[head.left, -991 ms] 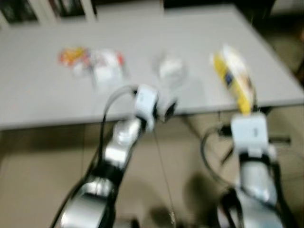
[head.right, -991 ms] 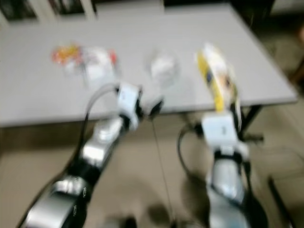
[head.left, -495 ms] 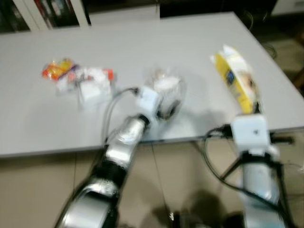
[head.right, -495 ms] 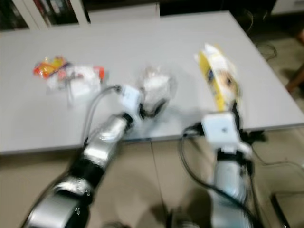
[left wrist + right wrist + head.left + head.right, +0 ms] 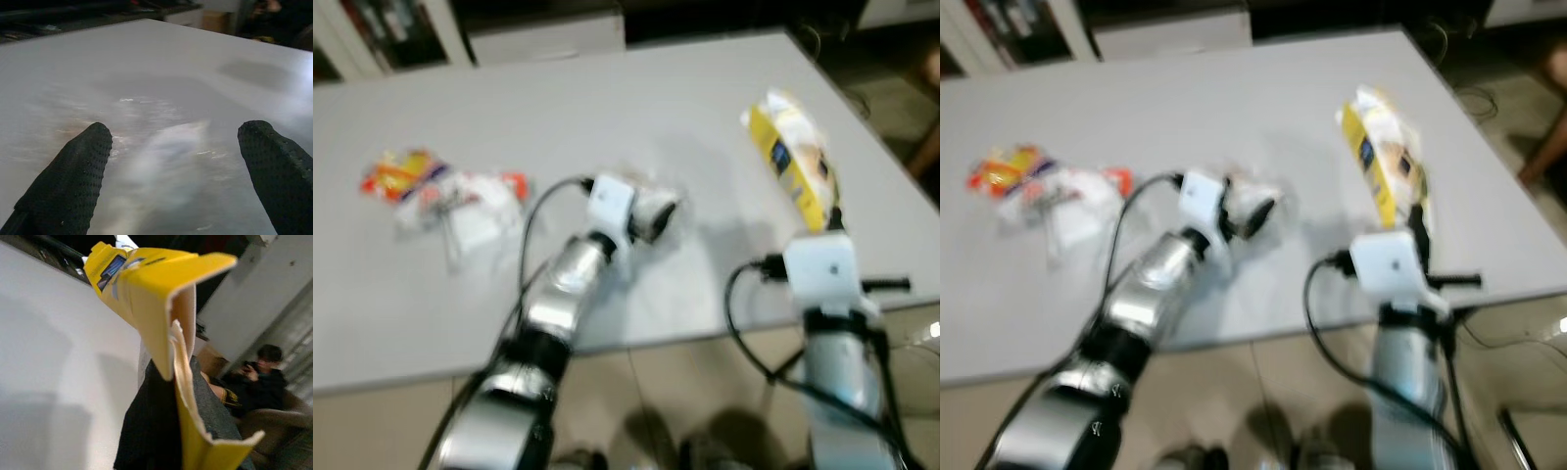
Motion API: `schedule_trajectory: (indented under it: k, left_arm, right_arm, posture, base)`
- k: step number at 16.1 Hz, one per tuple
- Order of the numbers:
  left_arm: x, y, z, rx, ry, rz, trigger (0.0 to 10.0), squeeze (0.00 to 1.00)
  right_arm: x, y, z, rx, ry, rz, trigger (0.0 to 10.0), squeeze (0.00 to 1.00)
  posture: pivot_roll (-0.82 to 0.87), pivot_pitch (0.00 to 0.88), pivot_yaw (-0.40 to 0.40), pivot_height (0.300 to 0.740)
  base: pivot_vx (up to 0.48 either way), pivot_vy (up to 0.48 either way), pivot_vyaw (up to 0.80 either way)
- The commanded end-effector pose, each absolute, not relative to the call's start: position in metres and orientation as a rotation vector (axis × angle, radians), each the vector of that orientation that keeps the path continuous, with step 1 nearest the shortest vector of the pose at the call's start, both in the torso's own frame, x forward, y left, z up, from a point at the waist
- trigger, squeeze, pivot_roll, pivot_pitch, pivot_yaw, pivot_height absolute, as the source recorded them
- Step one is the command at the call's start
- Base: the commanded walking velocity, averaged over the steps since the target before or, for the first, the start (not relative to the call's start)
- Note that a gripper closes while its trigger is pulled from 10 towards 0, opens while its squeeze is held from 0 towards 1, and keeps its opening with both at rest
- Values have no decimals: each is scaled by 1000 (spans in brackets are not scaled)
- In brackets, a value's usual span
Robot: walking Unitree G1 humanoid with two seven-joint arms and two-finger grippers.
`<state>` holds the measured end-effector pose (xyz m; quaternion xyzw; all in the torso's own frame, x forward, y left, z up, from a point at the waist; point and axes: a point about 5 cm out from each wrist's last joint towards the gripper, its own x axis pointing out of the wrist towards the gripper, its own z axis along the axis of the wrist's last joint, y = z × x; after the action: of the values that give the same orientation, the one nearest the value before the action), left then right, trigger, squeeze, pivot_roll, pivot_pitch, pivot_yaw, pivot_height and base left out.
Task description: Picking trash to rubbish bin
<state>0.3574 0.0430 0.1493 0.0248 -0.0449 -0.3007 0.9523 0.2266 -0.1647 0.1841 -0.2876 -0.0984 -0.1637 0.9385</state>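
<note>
On the far left of the big white counter (image 5: 636, 98) lies a small heap of wrappers, orange, red and white (image 5: 440, 196). It is well apart from both arms.

Near the middle, the left tool (image 5: 178, 161) reaches over the counter to a crumpled clear plastic bag (image 5: 656, 201). Its two black fingers (image 5: 73, 181) are spread wide, one on each side of the bag. The left wrist view shows the shiny bag lying between the fingers on the counter. I cannot tell if the fingers touch it. The head views are too blurry to show the gap.

On the right, the right tool (image 5: 168, 426) is closed on a torn yellow cardboard box (image 5: 793, 166). The box sticks up from the tool, over the right side of the counter. The right wrist view shows the box pinched between the dark fingers (image 5: 146, 431), with its torn flap bent open. That view also shows a person in dark clothes (image 5: 259, 377) sitting far behind.
</note>
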Motion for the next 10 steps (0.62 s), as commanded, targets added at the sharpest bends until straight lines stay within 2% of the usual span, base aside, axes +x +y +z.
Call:
schedule_trajectory:
  k: [1, 10]
  left_arm:
    - [360, 53, 147, 70, -85, -588, 10000, 0]
    - [384, 53, 164, 135, -73, -527, 10000, 0]
  right_arm:
    - [226, -160, 186, -583, -212, -324, 10000, 0]
    - [221, -162, 185, -591, -202, -347, 10000, 0]
  posture:
    - [23, 165, 47, 740]
    - [4, 180, 70, 740]
  base:
    - [0, 0, 0]
    - [0, 0, 0]
